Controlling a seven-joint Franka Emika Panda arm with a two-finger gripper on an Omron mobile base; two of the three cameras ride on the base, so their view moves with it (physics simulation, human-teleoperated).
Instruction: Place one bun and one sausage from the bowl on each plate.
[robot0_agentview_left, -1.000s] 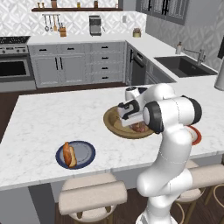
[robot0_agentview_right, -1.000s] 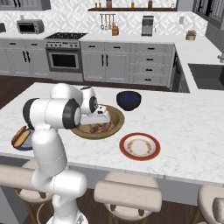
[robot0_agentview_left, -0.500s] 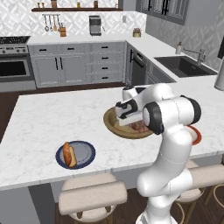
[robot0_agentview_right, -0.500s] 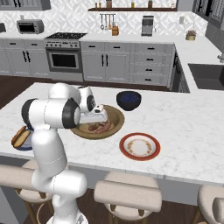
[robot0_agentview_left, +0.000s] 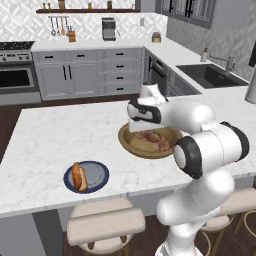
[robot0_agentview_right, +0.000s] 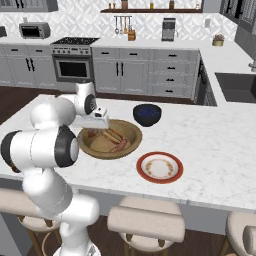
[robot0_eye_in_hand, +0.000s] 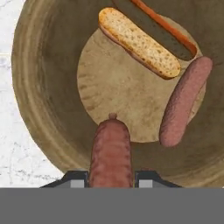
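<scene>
hand view showed my gripper (robot0_eye_in_hand: 112, 177) clamped on a sausage (robot0_eye_in_hand: 111, 151) just above the wooden bowl (robot0_eye_in_hand: 41, 113), where a bun (robot0_eye_in_hand: 138, 41) and another sausage (robot0_eye_in_hand: 183, 100) lay; the blue-grey plate (robot0_agentview_left: 97, 175) held only a bun, the red-rimmed plate (robot0_agentview_right: 160, 167) sat bare.

A wide round tan-brown wooden bowl (robot0_eye_in_hand: 48, 105) is showing a paler tan floor and darker brown walls. Inside it, a golden speckled bun (robot0_eye_in_hand: 139, 42) and a reddish-brown sausage (robot0_eye_in_hand: 183, 101) are lying. A round dark blue-grey plate (robot0_agentview_left: 97, 174) and a round white plate with a red rim (robot0_agentview_right: 160, 167) are sitting on the white grey-veined marble table (robot0_agentview_left: 55, 135). A small deep dark blue bowl (robot0_agentview_right: 147, 114) is standing there too.
</scene>
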